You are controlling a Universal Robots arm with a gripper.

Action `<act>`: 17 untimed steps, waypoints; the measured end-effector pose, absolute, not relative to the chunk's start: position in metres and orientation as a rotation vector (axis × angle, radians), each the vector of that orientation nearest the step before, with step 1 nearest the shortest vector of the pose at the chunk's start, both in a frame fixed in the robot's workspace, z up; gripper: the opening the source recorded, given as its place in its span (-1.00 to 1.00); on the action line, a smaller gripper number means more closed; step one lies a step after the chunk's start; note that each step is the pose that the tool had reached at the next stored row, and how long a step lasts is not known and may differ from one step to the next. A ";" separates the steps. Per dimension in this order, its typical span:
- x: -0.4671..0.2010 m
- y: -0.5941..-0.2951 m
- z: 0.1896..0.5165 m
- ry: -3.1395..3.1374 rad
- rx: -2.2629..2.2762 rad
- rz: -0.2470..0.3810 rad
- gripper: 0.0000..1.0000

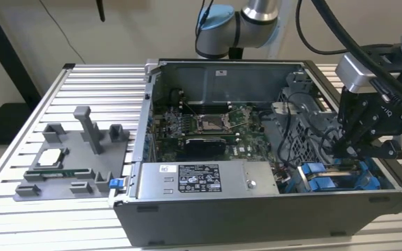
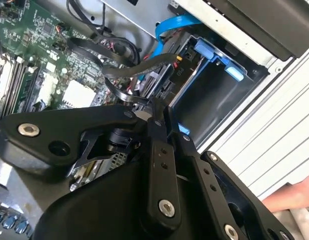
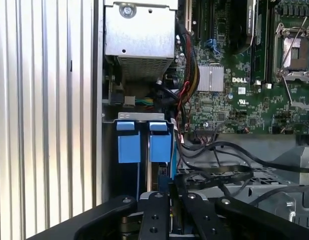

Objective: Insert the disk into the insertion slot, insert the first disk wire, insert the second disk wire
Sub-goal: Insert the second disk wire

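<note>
My gripper (image 1: pixel 355 150) hangs low over the insertion slot (image 1: pixel 341 180), the grey metal bay with blue fittings at the case's front corner on the exterior view's right. Two blue plastic tabs (image 3: pixel 128 145) (image 3: pixel 161 145) stand side by side in that bay. I cannot tell the disk's silver body apart beneath them. In both wrist views the fingers (image 3: pixel 154 215) (image 2: pixel 157 132) stand close together. A black flat wire (image 2: pixel 119 92) loops down and ends right at the fingertips. A blue wire (image 2: pixel 177 22) curves past the bay's edge.
The labelled silver power-supply box (image 1: pixel 201 180) lies beside the bay, the green motherboard (image 1: pixel 208 125) behind it. Loose black cables (image 3: pixel 219 165) cross close to the fingers. A grey fixture with parts (image 1: pixel 75 162) sits on the slatted table. A hand (image 2: pixel 289 197) rests outside the case wall.
</note>
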State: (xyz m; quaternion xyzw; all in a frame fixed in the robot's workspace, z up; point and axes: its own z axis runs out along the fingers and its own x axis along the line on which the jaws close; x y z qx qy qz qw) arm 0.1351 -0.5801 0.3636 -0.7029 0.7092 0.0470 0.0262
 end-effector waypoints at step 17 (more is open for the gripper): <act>0.141 -0.580 0.358 2.192 -2.172 0.145 -1.00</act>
